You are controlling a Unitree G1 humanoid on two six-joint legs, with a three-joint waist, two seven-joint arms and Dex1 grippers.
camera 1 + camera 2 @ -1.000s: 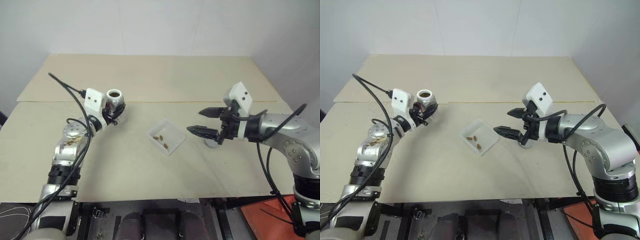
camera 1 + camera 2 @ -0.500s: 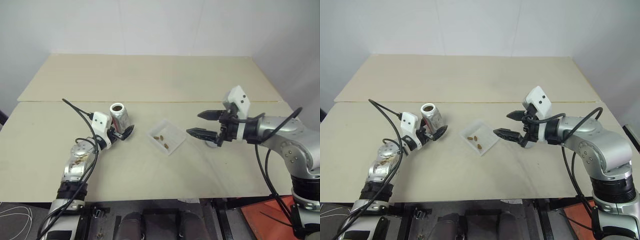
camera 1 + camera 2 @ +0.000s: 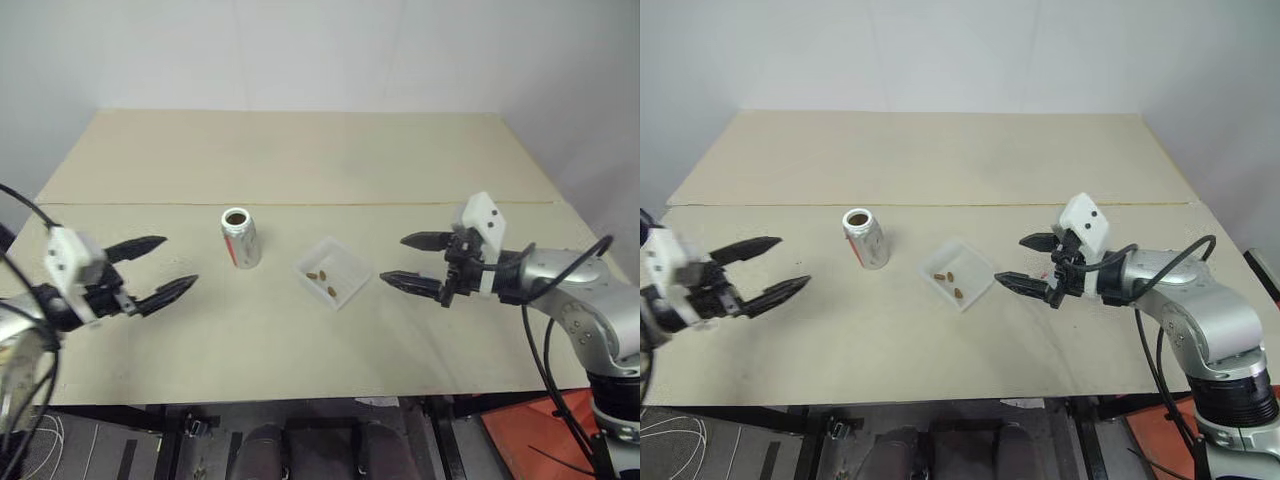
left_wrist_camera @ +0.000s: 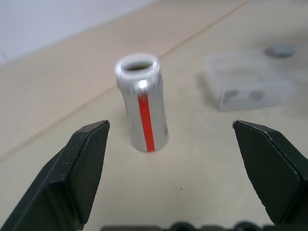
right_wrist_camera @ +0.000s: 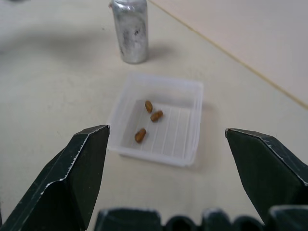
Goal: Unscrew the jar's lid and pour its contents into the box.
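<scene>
Tabletop [image 3: 300, 160] of pale wood fills the middle of the head view, two boards meeting at a seam that runs across the frame just above centre. Of the movable things the right gripper [image 3: 414, 262] comes first in bulk, reaching in from the right edge toward centre-right with its two black fingers spread wide and nothing between them. The left gripper [image 3: 160, 268] sits at the lower left of the frame, its fingers likewise gaping and empty, pointing toward the frame's middle. The jar [image 3: 240, 238] stands upright left of centre, just below the seam, its long axis vertical and its open mouth facing up; a red stripe runs down its silvery side in the left wrist view [image 4: 146, 124]. It stands apart from the left gripper, to that gripper's right and slightly higher in the frame, touching neither finger. The box [image 3: 333, 271] lies flat at centre frame, turned so one corner points toward the bottom, between the jar and the right gripper and touching neither. The lid [image 4: 280, 50] shows as a small grey disc on the table beyond the box in the left wrist view. The contents [image 5: 149, 118], three small brown pieces, lie on the box's ribbed floor.
</scene>
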